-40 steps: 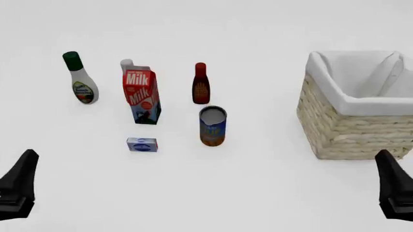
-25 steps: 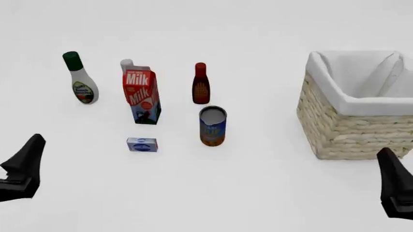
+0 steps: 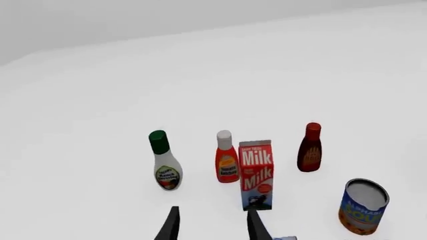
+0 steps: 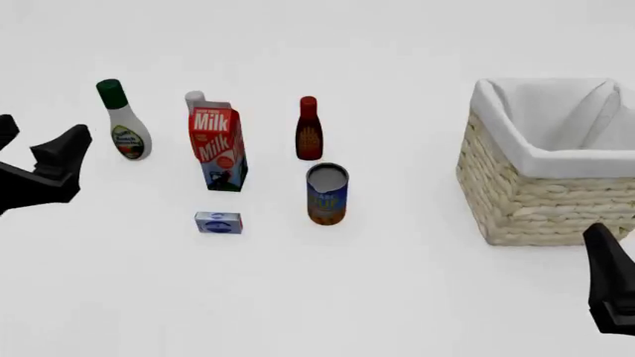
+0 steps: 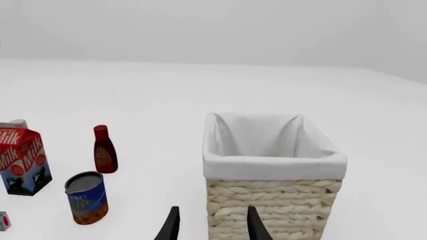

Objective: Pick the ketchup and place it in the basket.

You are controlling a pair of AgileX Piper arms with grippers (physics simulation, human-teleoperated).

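1. A white dressing bottle (image 4: 124, 123) with a green cap stood far left.
2. The milk carton (image 4: 217, 149) was upright, with a small blue box (image 4: 218, 222) in front.
3. A dark red-brown bottle (image 4: 308, 129) stood behind an open-topped blue can (image 4: 326, 194).

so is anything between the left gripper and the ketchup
Partly. The milk carton stands directly in front of the ketchup, hiding all but its cap in the front view. From the left gripper, the ranch bottle stands beside that path.

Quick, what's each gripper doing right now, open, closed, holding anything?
Left gripper: open, holding nothing.
Right gripper: open, holding nothing.
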